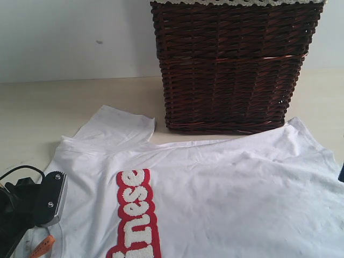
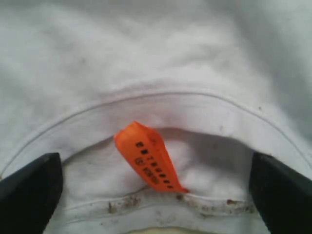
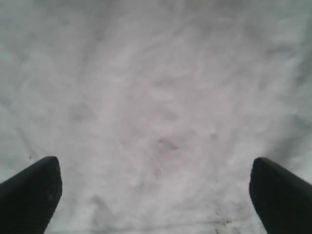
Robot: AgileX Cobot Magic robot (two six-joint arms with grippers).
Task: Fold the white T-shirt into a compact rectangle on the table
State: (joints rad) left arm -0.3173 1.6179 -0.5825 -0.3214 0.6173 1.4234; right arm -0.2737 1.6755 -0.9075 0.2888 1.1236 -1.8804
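Note:
The white T-shirt [image 1: 231,193] lies spread flat on the table [image 1: 37,107], one sleeve [image 1: 118,126] pointing toward the back. Its red patch with fuzzy white letters [image 1: 137,215] runs to the front edge of the view. My left gripper [image 2: 156,195] hovers open over the collar [image 2: 161,105], the orange neck tag [image 2: 148,158] between its black fingers [image 2: 29,190]. In the exterior view that gripper [image 1: 51,201] sits at the shirt's lower left. My right gripper [image 3: 156,195] is open just above plain white cloth [image 3: 161,112], holding nothing.
A dark brown wicker basket [image 1: 231,64] stands at the back, its base touching the shirt's far edge. Bare tabletop stretches to the left of the basket. A pale wall [image 1: 70,37] closes the back. A black cable [image 1: 21,171] loops by the left arm.

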